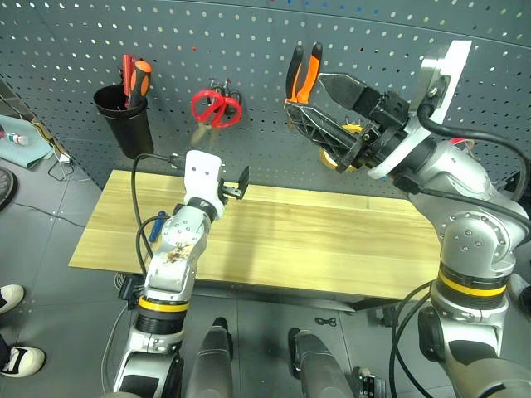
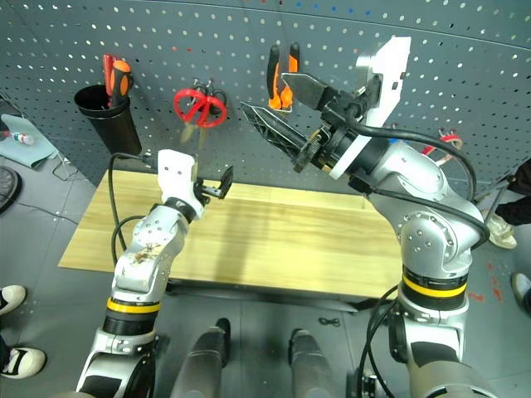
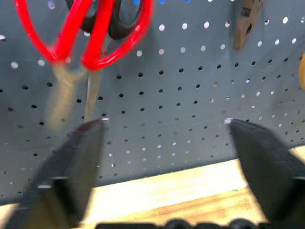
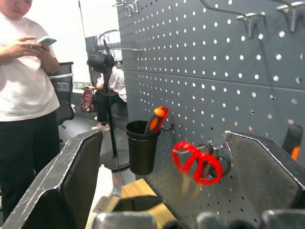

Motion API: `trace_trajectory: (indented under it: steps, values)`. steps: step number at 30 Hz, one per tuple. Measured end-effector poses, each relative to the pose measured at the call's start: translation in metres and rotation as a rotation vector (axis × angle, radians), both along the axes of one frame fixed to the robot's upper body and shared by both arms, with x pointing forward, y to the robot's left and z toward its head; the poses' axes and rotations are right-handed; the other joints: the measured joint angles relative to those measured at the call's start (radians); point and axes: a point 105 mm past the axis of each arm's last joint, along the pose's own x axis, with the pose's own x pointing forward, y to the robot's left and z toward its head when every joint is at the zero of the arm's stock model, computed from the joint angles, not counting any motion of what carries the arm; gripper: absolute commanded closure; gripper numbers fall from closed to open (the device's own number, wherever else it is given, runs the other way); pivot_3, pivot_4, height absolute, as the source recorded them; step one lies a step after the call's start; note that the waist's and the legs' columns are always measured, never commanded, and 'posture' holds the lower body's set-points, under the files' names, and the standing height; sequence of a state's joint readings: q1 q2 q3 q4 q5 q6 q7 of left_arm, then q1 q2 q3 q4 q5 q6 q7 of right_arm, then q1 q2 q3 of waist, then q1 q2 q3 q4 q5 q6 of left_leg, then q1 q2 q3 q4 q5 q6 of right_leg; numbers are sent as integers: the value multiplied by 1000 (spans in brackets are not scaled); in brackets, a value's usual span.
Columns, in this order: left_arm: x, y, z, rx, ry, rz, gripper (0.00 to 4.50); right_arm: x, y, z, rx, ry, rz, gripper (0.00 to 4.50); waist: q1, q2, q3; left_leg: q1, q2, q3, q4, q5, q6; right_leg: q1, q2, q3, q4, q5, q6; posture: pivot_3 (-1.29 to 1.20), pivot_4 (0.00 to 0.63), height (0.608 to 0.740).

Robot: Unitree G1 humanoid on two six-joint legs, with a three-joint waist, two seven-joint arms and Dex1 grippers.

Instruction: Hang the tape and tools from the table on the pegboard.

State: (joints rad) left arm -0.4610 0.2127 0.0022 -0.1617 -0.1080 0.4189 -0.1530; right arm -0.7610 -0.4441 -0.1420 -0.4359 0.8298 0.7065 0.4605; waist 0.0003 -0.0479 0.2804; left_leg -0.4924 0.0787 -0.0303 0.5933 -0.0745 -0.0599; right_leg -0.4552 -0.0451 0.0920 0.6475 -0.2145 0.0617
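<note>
Hanging on the pegboard point(image 1: 75, 50), red-handled scissors point(image 1: 216, 108); both grippers point(image 3: 167, 138) point(image 4: 162, 157) gape empty; right wrist view adds a person point(image 4: 24, 86).

A workshop: tool-hung pegboard point(image 1: 249, 50) behind a wooden table point(image 1: 274, 240).

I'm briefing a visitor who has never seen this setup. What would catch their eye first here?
The red scissors hanging on the dark pegboard, just above the open left pincer, stand out most. Next come the orange-and-black pliers hung further right, behind the raised, open right pincer. A black cup of screwdrivers hangs at the left, above the bare wooden table.
</note>
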Motion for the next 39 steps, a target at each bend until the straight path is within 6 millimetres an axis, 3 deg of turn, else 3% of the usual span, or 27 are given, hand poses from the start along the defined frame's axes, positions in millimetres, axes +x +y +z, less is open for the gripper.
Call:
trace_trajectory:
  steps: [4, 7, 10, 14, 19, 23, 31, 39]
  values:
    - [-13, 26, -22, 62, 60, 7, 39, -4, -1, -6, 3, -11, 12, 0, -6, 0, 0, 1, 0, 0, 0, 0, 0, 1, 0, 0, 0, 0, -1, 63, 255, 740]
    - [-22, 47, -43, 108, 133, 27, 39, -4, -2, -31, -25, 40, 18, 0, -6, 0, 0, 1, 0, 0, 0, 0, 0, 0, 0, 0, 0, 0, -1, 70, 264, 740]
    - [-24, 58, -49, 143, 161, 28, 39, -2, 4, -61, -103, 101, 5, 0, 0, 0, 0, 1, 0, 0, 0, 0, 0, 1, 0, 0, 0, -1, -1, 83, 276, 740]
    - [-22, 91, -58, 196, 235, 95, 39, -2, 16, -99, -211, 137, -35, 0, 1, 1, 1, 2, 1, 0, 0, 0, 0, 0, 0, 0, 1, -2, -1, 109, 306, 740]
    - [-8, 130, -63, 212, 349, 171, 39, 0, 37, -115, -226, 85, -71, 0, 9, 3, 2, 2, 2, 0, -1, 0, 0, -1, 1, -1, 1, -6, 4, 121, 348, 740]
    - [3, 156, -68, 198, 451, 198, 39, -1, 50, -139, -322, 78, -51, 0, 18, 5, 8, 2, 2, 1, -1, 0, 0, 0, 1, -1, 1, -8, 2, 121, 386, 740]
    - [12, 158, -75, 177, 538, 138, 39, -3, 58, -137, -370, 75, -7, 0, 26, 10, 61, 2, 3, 1, 0, 0, 0, -2, 2, -1, 4, -9, 0, 99, 490, 740]
    - [18, 157, -88, 201, 592, 112, 39, 4, 50, -128, -472, 66, -11, 0, 25, 12, 132, 2, 3, 1, 1, 1, -1, -6, 2, -1, 16, -13, 0, 93, 536, 740]
